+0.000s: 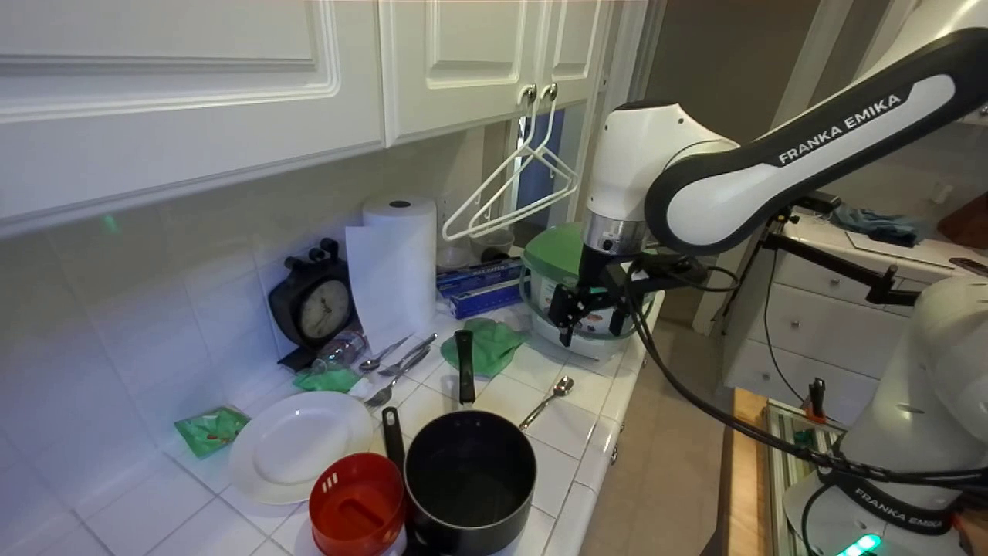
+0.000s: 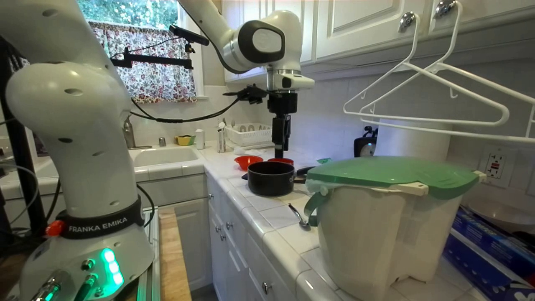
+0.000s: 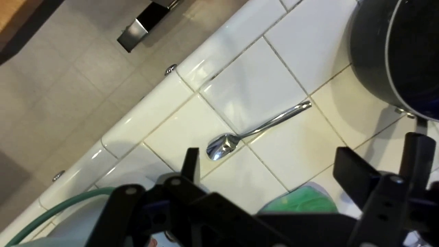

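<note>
That gripper (image 3: 269, 168) is just hanging there, jaws wide apart, nothing between them. Spoon (image 3: 264, 127) lies below on the tiled counter (image 3: 250, 85), near its front edge, bowl end closest, handle slanting off toward the black pot (image 3: 370, 61).

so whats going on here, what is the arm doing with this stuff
A robot arm has its gripper open over the tiled counter, holding nothing. A shiny spoon shows just ahead of it in the wrist view, lying untouched on the counter. The spoon sits between a black pot and a green-lidded container.
</note>
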